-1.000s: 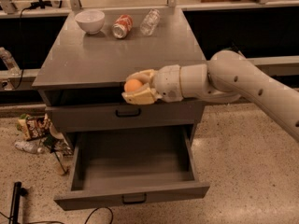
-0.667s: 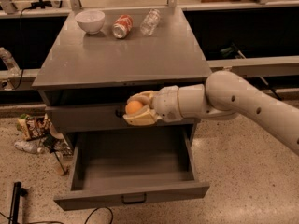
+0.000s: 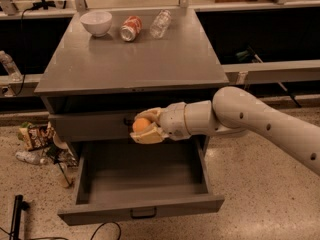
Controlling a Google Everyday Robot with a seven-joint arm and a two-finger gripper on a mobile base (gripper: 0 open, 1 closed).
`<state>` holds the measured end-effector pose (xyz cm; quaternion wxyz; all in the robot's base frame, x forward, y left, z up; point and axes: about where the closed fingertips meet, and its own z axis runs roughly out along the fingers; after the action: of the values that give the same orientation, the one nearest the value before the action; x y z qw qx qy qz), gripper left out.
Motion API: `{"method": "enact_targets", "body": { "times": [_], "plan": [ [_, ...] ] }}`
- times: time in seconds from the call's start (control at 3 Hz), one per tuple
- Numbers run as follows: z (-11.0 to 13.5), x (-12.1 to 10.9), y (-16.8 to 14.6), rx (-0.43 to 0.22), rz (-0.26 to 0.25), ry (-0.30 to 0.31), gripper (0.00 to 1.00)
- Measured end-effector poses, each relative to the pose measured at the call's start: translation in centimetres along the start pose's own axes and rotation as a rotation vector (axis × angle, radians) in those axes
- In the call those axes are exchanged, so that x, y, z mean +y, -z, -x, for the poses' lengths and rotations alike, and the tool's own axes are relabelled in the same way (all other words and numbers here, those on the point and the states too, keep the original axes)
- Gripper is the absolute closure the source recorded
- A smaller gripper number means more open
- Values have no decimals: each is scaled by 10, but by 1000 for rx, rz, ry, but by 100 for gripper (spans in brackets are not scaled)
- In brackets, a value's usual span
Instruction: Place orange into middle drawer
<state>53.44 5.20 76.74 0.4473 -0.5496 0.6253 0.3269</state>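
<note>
My gripper is shut on the orange, a small round orange fruit held between the pale fingers. It hangs in front of the closed grey drawer and just above the back of the open middle drawer, a wide shallow grey tray pulled out towards me with a small black handle on its front. The drawer's inside is bare. My white arm reaches in from the right.
On the cabinet top at the back stand a white bowl, an orange-and-white soda can lying down and a clear bottle. Litter and wrappers lie on the floor at the left. A black cable runs under the drawer.
My gripper has moved down with the orange in it, from the cabinet top's front edge to in front of the closed drawer, above the open drawer.
</note>
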Motion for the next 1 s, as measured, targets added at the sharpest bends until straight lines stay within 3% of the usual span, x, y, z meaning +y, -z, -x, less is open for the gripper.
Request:
{"method": "enact_targets", "body": {
  "times": [0.33, 1.0],
  "plan": [
    [-30, 9, -12, -23, -17, -68, 100],
    [-141, 33, -75, -9, 72, -114, 100]
  ]
}}
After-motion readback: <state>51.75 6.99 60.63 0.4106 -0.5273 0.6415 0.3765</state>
